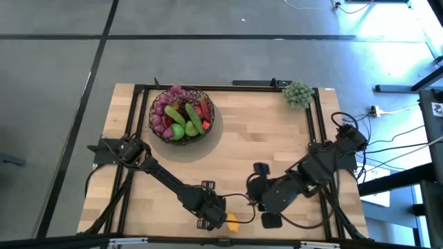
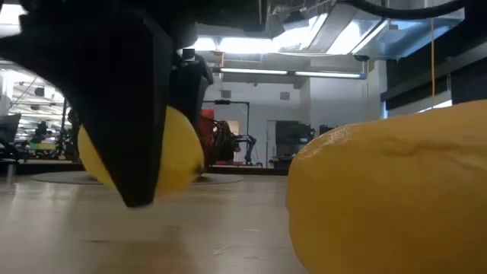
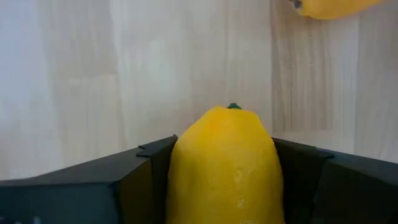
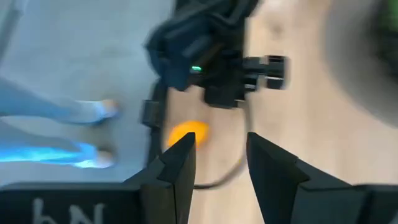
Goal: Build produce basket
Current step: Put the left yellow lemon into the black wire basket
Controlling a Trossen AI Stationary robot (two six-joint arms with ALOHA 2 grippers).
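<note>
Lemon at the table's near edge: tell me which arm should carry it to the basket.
Left. Its tool is shut on the lemon; the right tool is open and empty, farther from the basket.

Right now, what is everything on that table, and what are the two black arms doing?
Round dark woven-wire basket: one, far left part of the table.
Toy produce in the basket: a heap, purple, green and red; exact count hard to tell.
Yellow toy lemon: one, between the left pincer's fingers at the near edge.
Second yellow lemon: one, lying on the wood close to the low camera.
Pale-green bushy clump: one, far right corner.
Light wooden table: one.
Left pincer: black, shut on the lemon.
Right pincer: black, open, empty, near edge.
</note>
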